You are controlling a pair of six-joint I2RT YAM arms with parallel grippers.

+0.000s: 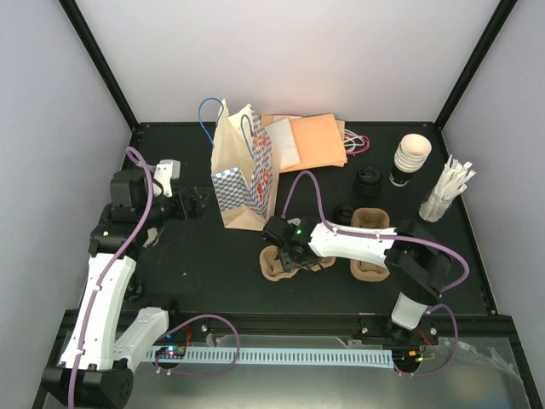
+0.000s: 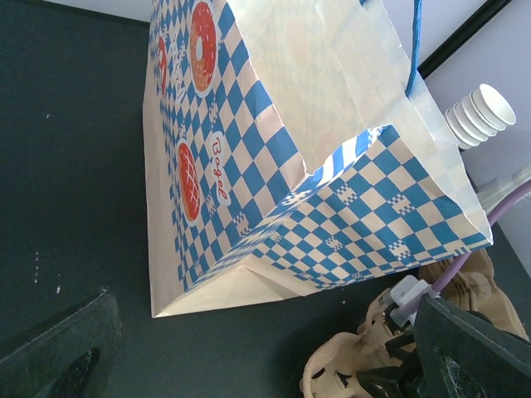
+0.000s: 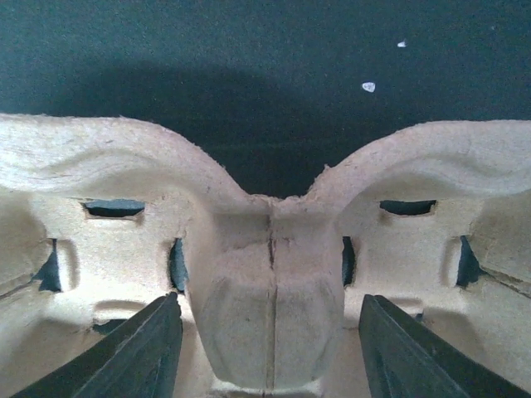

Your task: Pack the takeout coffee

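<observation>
While the right arm (image 1: pixel 358 243) half hides the pulp carrier (image 1: pixel 272 269) overhead, both pairs of jaws stand apart

left arm (image 1: pixel 102 294), right arm (image 1: pixel 353 243): white shells, black joints, purple cables (image 1: pixel 143 200), black fingers (image 3: pixel 137 352), green light (image 1: pixel 300 228) near right wrist

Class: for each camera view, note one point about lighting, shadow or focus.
Top external: even light, pale walls nearly washed out. Left wrist: paper bag sharp, near fingers blurred and dark. Right wrist: pulp carrier fairly sharp, casting soft shadow on the table.
</observation>
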